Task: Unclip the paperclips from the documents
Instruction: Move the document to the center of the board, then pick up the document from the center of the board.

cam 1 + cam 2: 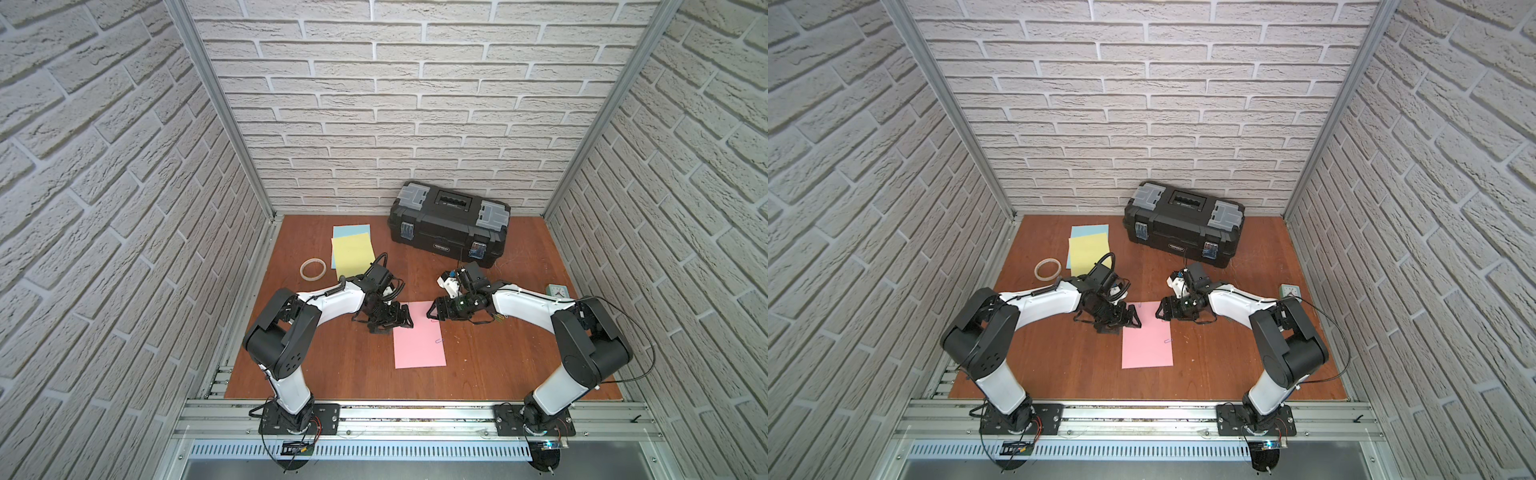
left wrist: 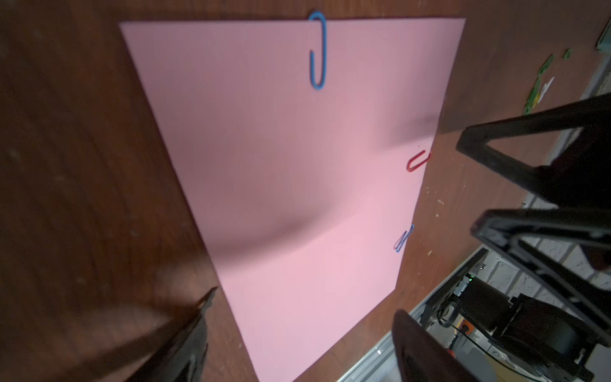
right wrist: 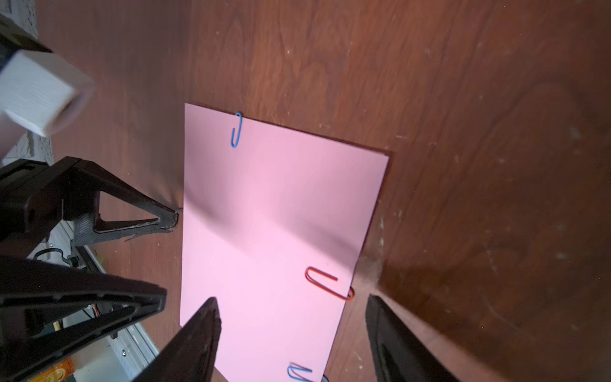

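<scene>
Covering blue sheet [image 1: 351, 230]: yellow sheet [image 1: 352, 254]

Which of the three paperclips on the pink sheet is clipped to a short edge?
The lone blue paperclip on the pink sheet's far short edge; the red paperclip and the second blue clip sit on a long edge.

This is a robot test cell in a lab, dressed as a workshop: brick-look white panels [image 1: 415, 104] framed by aluminium profile posts [image 1: 220, 104] enclose a wood-grain tabletop [image 1: 332, 374], the left arm [image 1: 332, 301] and right arm [image 1: 523, 305] are bolted to a slotted metal rail [image 1: 415, 415] at its front edge, and a black toolbox [image 1: 449, 224] sits against the back wall.
</scene>
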Controlling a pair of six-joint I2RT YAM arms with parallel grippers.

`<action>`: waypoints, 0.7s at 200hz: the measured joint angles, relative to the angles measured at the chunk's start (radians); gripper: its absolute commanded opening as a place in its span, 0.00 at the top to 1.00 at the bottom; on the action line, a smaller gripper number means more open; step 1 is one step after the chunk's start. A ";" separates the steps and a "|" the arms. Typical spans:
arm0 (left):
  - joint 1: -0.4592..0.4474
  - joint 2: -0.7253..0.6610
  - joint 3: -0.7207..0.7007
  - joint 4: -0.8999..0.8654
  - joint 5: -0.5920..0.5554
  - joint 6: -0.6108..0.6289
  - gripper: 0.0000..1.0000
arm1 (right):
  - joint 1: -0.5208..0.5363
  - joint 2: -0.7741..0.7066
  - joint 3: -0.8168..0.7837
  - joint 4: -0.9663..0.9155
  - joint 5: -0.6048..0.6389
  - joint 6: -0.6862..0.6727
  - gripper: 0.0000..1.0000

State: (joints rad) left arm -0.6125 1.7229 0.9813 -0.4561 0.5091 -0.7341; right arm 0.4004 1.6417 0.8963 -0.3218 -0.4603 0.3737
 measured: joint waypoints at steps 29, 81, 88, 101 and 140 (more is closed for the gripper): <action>0.007 -0.003 0.000 -0.010 -0.018 0.004 0.14 | 0.000 -0.006 -0.001 -0.012 0.000 -0.006 0.30; 0.023 0.013 0.021 -0.020 -0.032 0.009 0.19 | 0.002 -0.007 -0.056 -0.016 -0.008 -0.002 0.30; 0.023 0.020 0.028 -0.020 -0.031 0.009 0.20 | 0.003 -0.007 -0.056 -0.015 -0.009 -0.001 0.30; 0.023 0.035 0.044 -0.019 -0.028 0.009 0.21 | 0.006 -0.007 -0.057 -0.014 -0.010 0.005 0.30; 0.019 0.066 0.077 -0.019 -0.013 0.016 0.21 | 0.029 -0.007 -0.061 -0.010 -0.019 0.015 0.30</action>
State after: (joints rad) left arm -0.5930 1.7889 1.0584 -0.4751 0.4957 -0.7177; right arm 0.4297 1.6348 0.8356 -0.3321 -0.4793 0.3885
